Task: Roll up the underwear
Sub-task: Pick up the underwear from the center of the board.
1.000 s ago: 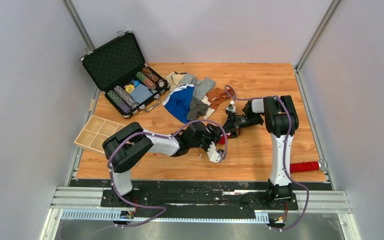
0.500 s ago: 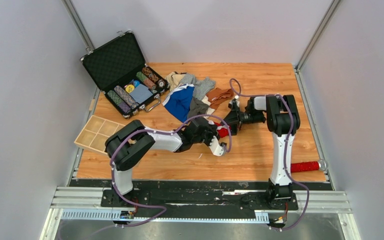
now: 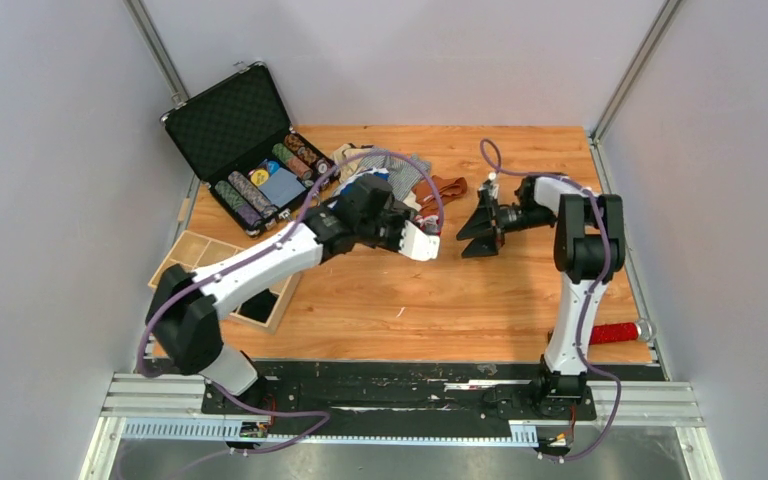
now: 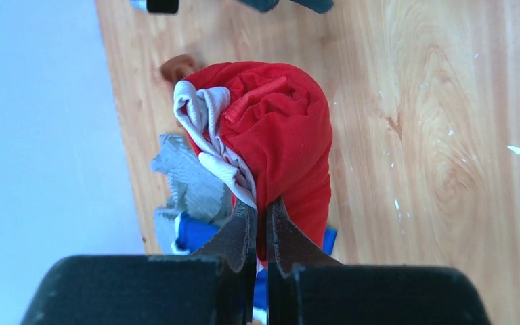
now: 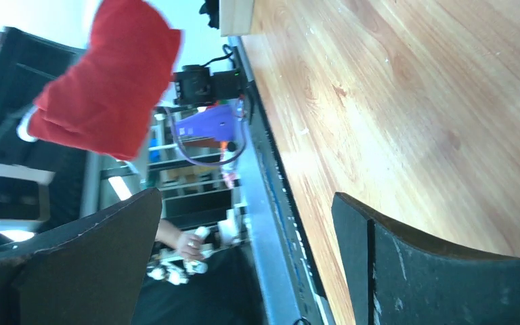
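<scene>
Item, table (image 3: 520, 290): light wood board, both arms reaching over its far half

Item, left hand (image 4: 261, 206): fingers pinched tight together on the red underwear (image 4: 277, 128), gripping the lower edge of the cloth

Item, red underwear: wound into a fat roll, pale trim showing at one end, held up off the table near the middle of the far half; seen in the air from the right wrist too (image 5: 108, 88)

Item, right hand (image 3: 470, 238): fingers spread wide, holding nothing, just beside the left hand on the right-edge side, apart from the roll

Item, heap of underwear (image 3: 400, 175): loose grey, blue and brown pieces by the far edge, beneath and behind the left arm

Item, chip case (image 3: 230, 130): open, at the far left corner

Item, wooden tray (image 3: 195, 255): at the left edge

Item, red bristly stick (image 3: 610, 332): near the right near corner
</scene>
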Robot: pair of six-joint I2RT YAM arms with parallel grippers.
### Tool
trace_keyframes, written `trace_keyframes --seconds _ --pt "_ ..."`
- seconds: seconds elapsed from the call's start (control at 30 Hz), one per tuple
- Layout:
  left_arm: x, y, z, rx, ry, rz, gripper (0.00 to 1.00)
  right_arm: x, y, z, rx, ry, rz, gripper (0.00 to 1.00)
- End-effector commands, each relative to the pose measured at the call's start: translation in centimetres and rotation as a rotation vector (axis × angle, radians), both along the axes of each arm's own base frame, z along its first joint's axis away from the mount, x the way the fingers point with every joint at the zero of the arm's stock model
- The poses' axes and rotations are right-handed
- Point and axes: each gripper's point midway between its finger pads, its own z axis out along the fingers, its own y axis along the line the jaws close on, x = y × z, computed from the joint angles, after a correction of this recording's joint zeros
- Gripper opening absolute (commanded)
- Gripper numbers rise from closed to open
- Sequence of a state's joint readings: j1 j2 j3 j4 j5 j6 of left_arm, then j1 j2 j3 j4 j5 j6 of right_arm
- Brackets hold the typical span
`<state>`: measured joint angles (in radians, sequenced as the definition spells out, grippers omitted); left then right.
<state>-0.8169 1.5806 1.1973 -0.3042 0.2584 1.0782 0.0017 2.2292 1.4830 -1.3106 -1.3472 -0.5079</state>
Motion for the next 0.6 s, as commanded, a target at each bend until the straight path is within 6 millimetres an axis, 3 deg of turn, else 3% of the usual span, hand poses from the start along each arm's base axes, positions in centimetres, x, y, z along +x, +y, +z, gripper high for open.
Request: trace_keyframes --seconds 0.0,0.1,0.17,0.23,0.4,0.47,0.57 --pt "-4.7 4.8 3.2 0.069 0.261 0.095 0.0 2.0 -1.8 4.8 -0.138 -0.272 -0.022 1.0" --pt "-5.1 9.9 2.8 0.16 0.427 0.331 0.0 0.8 -2.3 5.4 -0.21 -0.322 -0.009 1.0" --pt "-5.3 13.7 2.5 0.213 0.528 0.508 0.0 -1.3 -3.2 5.2 -0.281 -0.329 0.004 1.0" --pt "-5.3 17.9 2.1 0.26 0.61 0.697 0.0 -3.6 -4.1 6.2 -0.317 -0.388 -0.01 1.0" --pt "-6.5 26.6 2.0 0.229 0.745 1.017 0.0 -7.7 -5.3 8.0 -0.406 -0.521 -0.031 1.0" --pt "-6.9 30.4 1.8 0.245 0.735 1.121 0.0 -8.3 -5.5 8.2 -0.421 -0.528 -0.037 1.0" --pt "-6.9 33.8 1.2 0.295 0.721 1.209 0.0 -8.1 -5.8 8.3 -0.411 -0.52 -0.065 1.0"
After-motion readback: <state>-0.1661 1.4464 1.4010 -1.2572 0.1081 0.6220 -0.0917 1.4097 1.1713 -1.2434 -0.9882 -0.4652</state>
